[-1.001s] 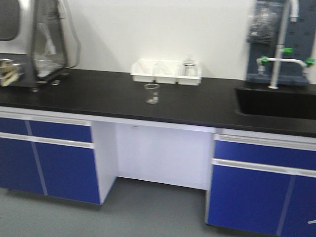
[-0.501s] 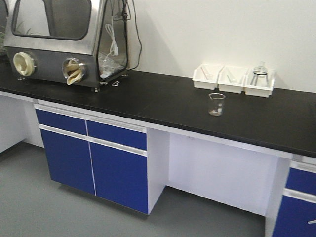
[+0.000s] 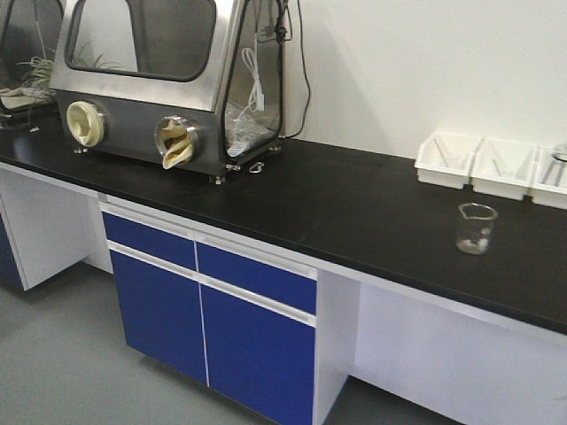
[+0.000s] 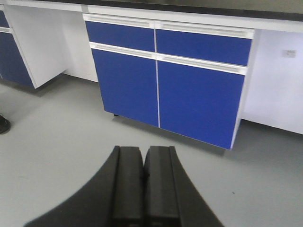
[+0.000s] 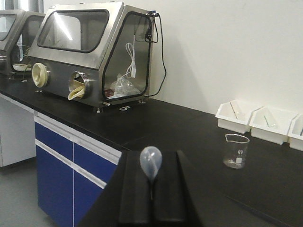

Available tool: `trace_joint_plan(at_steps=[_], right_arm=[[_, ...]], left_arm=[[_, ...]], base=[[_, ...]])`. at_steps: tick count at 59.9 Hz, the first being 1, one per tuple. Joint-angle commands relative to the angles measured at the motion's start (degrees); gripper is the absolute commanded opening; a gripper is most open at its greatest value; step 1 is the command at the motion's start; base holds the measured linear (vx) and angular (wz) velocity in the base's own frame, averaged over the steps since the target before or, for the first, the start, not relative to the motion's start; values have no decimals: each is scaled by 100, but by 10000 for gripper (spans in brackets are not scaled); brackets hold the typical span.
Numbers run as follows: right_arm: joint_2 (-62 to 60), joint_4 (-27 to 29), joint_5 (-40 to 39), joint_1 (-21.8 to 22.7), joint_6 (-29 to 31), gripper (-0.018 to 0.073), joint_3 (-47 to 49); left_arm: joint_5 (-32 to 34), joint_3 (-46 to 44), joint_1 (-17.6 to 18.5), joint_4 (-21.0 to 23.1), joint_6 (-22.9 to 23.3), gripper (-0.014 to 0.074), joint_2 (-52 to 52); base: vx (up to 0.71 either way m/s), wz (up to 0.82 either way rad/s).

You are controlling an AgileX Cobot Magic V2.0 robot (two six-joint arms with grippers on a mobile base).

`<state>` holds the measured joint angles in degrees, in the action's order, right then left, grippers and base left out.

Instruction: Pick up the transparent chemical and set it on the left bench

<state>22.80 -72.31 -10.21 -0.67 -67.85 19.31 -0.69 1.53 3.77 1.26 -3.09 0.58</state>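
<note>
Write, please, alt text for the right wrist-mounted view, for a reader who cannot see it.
The right gripper is shut on a metal spoon, its silvery bowl poking up from between the closed jaws. Beyond, a black bench carries a glass beaker, white trays against the wall and a steel glove box further along.

The black bench (image 3: 354, 212) carries a steel glove box (image 3: 168, 80) at its back left, three white trays (image 3: 447, 159) along the back edge, and a glass beaker (image 3: 476, 228) just before them.
</note>
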Motion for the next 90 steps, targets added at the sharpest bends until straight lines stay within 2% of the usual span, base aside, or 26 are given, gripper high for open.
trace_joint_plan(at_steps=[1, 38, 90], right_arm=[[17, 19, -116, 21, -10, -3, 184], [17, 19, -121, 21, -10, -3, 184], [17, 19, -121, 14, -10, -3, 184]], left_arm=[[449, 93, 10, 4, 45, -4, 110], [449, 93, 10, 4, 45, -4, 110], [449, 93, 10, 4, 45, -4, 110]], base=[[40, 19], [44, 3], [30, -41]])
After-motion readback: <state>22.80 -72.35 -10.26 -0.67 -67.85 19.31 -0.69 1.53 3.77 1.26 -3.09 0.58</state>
